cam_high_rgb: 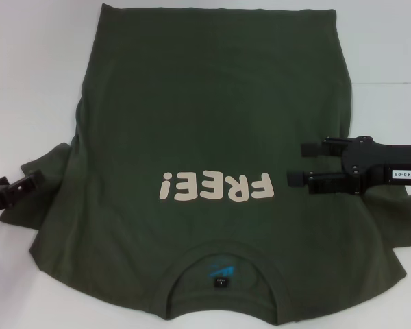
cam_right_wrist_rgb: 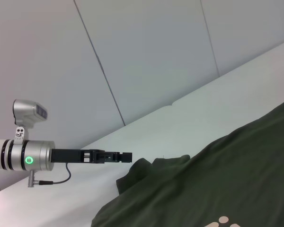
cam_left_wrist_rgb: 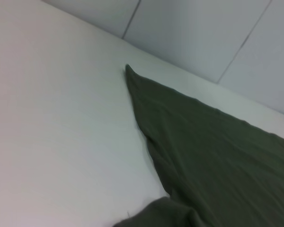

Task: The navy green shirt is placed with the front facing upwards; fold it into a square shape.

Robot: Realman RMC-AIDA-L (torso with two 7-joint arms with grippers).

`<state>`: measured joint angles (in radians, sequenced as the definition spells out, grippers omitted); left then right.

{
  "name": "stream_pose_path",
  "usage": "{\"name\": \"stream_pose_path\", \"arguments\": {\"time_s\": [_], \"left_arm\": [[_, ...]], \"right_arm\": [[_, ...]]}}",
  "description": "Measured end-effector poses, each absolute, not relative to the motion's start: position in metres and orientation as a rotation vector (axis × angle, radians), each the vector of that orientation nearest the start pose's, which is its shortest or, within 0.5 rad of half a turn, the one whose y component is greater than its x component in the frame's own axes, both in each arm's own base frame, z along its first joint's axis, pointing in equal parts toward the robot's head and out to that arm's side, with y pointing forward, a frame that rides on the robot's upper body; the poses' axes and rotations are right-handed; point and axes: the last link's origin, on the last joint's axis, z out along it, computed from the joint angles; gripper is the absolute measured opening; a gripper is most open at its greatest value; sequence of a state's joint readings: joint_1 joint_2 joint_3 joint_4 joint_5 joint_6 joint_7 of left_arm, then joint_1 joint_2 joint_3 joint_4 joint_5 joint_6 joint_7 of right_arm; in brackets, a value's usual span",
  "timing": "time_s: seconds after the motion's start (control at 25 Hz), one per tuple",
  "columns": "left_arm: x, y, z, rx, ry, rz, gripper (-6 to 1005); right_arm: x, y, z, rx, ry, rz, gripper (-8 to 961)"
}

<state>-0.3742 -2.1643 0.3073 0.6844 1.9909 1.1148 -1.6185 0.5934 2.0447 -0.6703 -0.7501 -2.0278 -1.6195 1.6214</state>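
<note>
Two grippers are at the shirt [cam_high_rgb: 205, 137], which is spread face up on the table [cam_high_rgb: 27, 68], collar nearest the robot. The right gripper [cam_high_rgb: 303, 164] is held wide open above the right chest, beside the lettering [cam_high_rgb: 216, 186], gripping nothing. The left gripper [cam_high_rgb: 33, 179] is at the left sleeve [cam_high_rgb: 51, 171]; its spread cannot be told. Risks judged: only one layer pinched, or uneven lifts, so a skewed, bunched fold.
</note>
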Motion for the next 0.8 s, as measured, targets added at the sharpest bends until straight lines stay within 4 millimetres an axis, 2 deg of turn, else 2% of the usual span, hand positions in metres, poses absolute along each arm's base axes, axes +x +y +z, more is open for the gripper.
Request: {"name": "stream_pose_path", "arguments": {"time_s": [0.28,0.8], "left_arm": [[-0.372,0.319,0.023,-1.854,-1.276,-0.632,906],[-0.372,0.319,0.019,-1.883,-1.279,-0.599,906]], "right_arm": [[0.239,0.352,0.028,-2.745,0.760,0.704,926],[0.239,0.351,0.027,-2.746,0.767,0.707,926]]}}
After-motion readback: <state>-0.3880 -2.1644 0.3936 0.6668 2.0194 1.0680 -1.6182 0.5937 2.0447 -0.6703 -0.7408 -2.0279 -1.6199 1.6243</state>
